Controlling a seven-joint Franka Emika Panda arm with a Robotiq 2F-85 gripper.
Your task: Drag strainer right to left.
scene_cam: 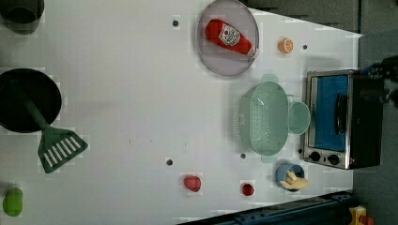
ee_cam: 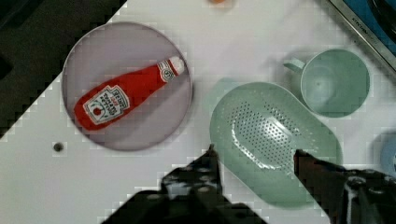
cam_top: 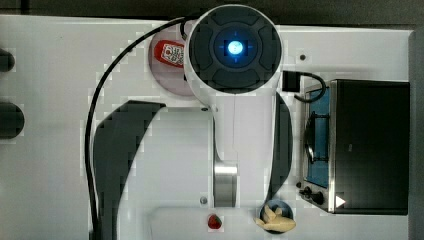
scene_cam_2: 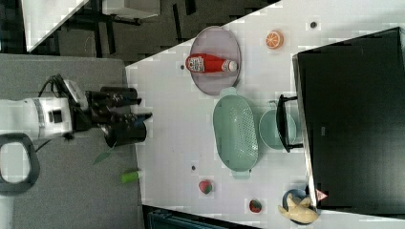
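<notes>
The strainer (scene_cam: 265,117) is a pale mint-green oval basket with a perforated centre. It lies on the white table beside the toaster oven in the left view, also clear in the right view as the strainer (scene_cam_2: 235,133). In the wrist view my gripper (ee_cam: 257,156) hangs high above the strainer (ee_cam: 275,140), open, its two dark fingers framing the basket's near half with nothing held. The white arm (cam_top: 235,47) covers the strainer in the top view.
A mint cup (scene_cam: 299,117) sits between the strainer and the toaster oven (scene_cam: 342,119). A plate (scene_cam: 211,58) with a ketchup bottle (scene_cam: 230,36) lies nearby. A blue bowl (scene_cam: 281,171) of bananas, two red fruits (scene_cam: 191,183), a black pan (scene_cam: 28,101) and a spatula (scene_cam: 58,147) stand around.
</notes>
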